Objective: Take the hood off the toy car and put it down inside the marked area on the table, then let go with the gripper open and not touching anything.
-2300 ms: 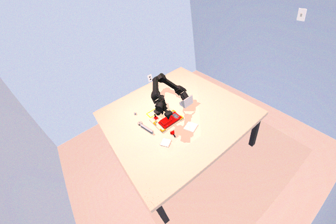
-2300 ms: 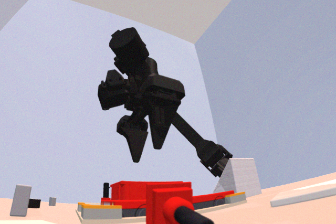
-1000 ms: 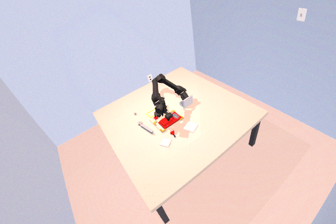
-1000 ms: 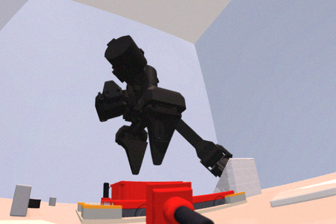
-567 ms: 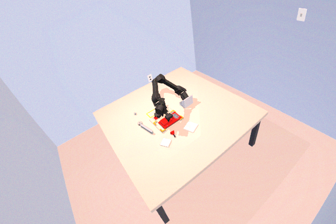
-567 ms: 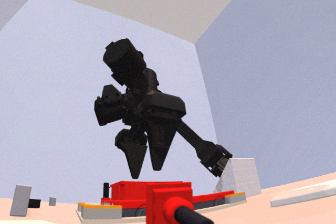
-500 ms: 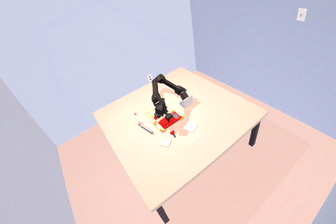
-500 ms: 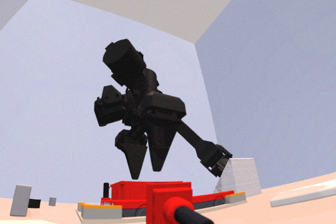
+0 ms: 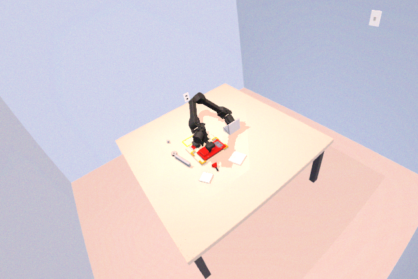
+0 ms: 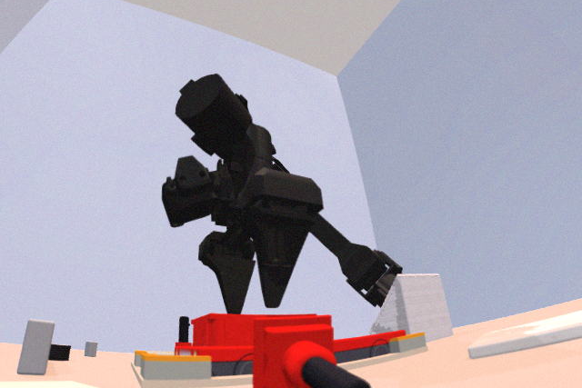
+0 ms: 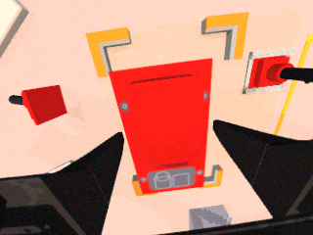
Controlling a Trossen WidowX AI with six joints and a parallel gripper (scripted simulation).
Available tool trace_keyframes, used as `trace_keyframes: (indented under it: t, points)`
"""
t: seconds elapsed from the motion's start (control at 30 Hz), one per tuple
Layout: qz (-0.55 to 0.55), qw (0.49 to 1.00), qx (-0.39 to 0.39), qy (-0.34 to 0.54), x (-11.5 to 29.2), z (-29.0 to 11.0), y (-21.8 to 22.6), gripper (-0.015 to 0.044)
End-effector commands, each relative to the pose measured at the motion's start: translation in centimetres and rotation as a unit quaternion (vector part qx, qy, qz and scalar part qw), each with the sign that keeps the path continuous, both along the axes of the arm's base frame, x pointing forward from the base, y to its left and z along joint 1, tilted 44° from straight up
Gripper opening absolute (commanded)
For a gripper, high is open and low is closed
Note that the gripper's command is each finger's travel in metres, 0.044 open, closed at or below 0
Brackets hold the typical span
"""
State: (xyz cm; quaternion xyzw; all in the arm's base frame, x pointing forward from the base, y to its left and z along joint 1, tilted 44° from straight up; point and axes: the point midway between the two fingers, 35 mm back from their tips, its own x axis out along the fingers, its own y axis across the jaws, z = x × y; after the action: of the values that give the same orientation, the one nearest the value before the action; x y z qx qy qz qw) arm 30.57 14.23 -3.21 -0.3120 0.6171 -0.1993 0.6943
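A cream table [image 9: 276, 154] carries a black robot arm [image 9: 195, 114], bent over a red toy car [image 11: 163, 147] held within orange corner brackets [image 11: 100, 49]. The flat red hood [image 11: 161, 113] sits on the car, directly beneath the gripper [image 11: 166, 147], whose fingers stand wide apart, holding nothing.

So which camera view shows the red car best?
The wrist view: the car fills the middle, seen from straight above between the open end effector fingers. The exterior view shows it only side-on and low, partly behind a red tool. In the top view it is a tiny red patch under the arm.
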Motion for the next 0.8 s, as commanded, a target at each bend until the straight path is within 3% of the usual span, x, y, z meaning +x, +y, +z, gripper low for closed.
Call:
trace_keyframes:
  t: [0.0,0.77]
  points:
    - [0.002,1.0,-0.003,0.002,-0.05,-0.15,-0.23,0.044]
    - [0.002,1.0,-0.004,0.002,0.14,-0.98,-0.99,0.044]
